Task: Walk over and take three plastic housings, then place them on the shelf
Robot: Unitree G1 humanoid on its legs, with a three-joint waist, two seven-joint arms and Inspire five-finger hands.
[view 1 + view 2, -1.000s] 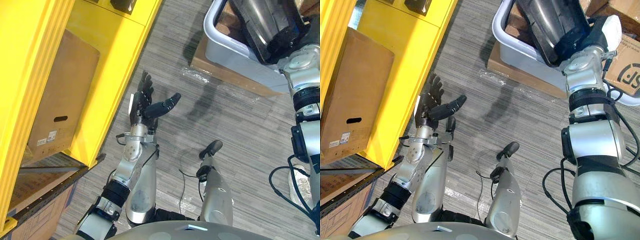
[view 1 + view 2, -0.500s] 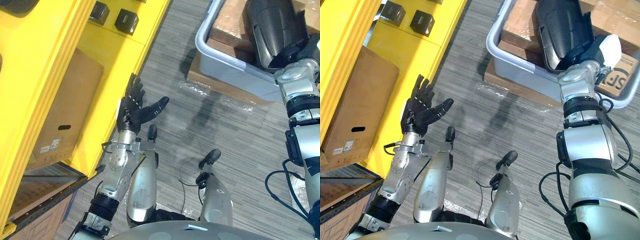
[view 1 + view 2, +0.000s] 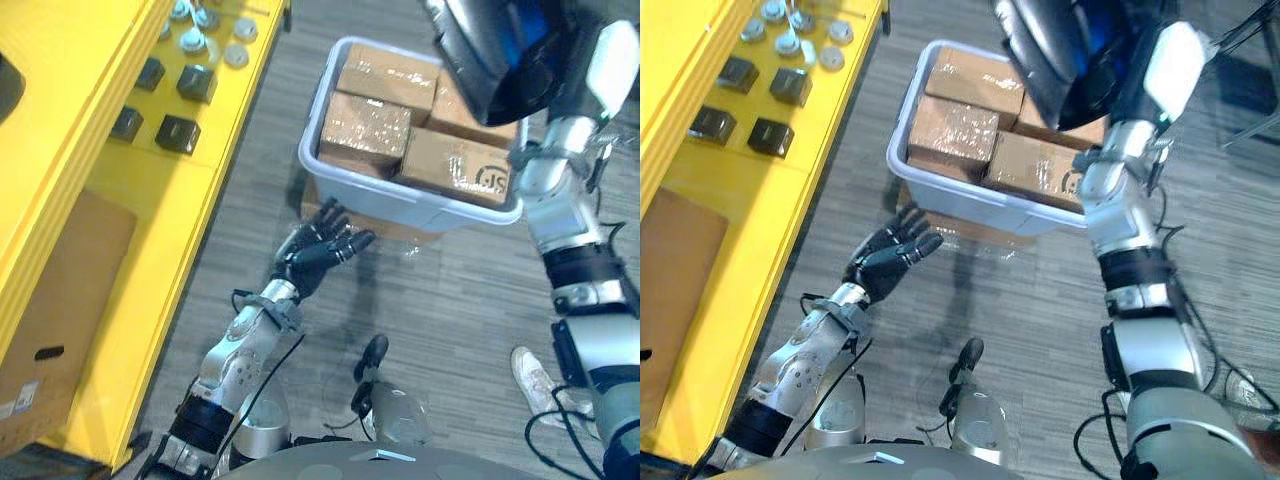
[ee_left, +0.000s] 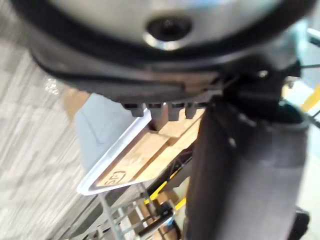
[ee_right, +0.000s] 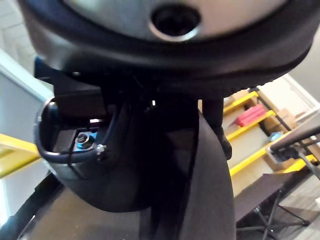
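Fig.: G1 standing betw. yellow shelf (image 3: 70, 180) and grey bin (image 3: 970, 205), mid-carry. R. hand (image 3: 612, 60) is raised high, white-covered thumb and fingers curled round one dark glossy plastic housing (image 3: 480, 50), which hangs well above the bin. The height is prob. chosen so the housing clears rim and contents on its way to the shelf. L. hand (image 3: 318, 255) is low, palm inward, fingers spread and relaxed, holding nothing, just before the bin's near wall. This is judged a balancing or ready-to-support pose, not a grasp. The bin holds wrapped cardboard boxes (image 3: 365, 125) packed edge to edge, roughly level w/ the rim, so they cannot shift. The shelf deck carries dark square blocks (image 3: 770, 135) in a two-by-two group, each apart from the next, and pale round pieces (image 3: 787, 42) clustered at the far end. The bare deck nearer the robot looks the likeliest drop spot. A brown carton (image 3: 60, 270) sits on the level below. A dark rounded shape (image 3: 5, 92) on an upper level is cut off; whether it is another housing cannot be told. Count: housings 1 for certain (task wants 3); bins 1; boxes 3 plain + 1 partly hidden behind the housing; blocks 4; round pieces approx. 5–6, too small to fix; cartons 1.
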